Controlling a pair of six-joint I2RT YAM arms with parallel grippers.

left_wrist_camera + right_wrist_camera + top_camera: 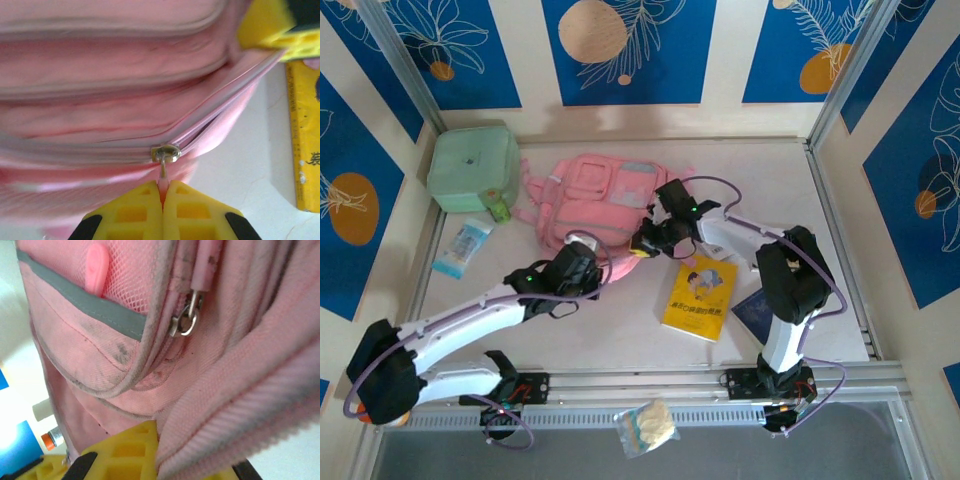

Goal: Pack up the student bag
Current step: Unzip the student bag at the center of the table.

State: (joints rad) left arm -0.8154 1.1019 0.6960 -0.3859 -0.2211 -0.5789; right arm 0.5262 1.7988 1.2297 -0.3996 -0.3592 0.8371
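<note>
The student bag [600, 195], a soft pink backpack, lies flat in the middle of the table. My left gripper [588, 268] is at its near edge, shut on the zip's pink pull tab [163, 181]. The metal slider [166, 152] sits just beyond the yellow fingertips [135, 212]. My right gripper [645, 240] is at the bag's near right corner, shut on a thick fold of pink fabric [225, 410], with one yellow finger [130, 450] showing beside it. A second zip slider [187, 320] hangs higher up, next to a mesh pocket.
A mint-green square case [473, 167] stands at the back left, with a small bottle [499, 210] and a blue-white packet [462, 248] near it. A yellow book [700, 296] and a dark blue booklet [757, 315] lie right of the bag. A snack bag [647, 425] sits on the front rail.
</note>
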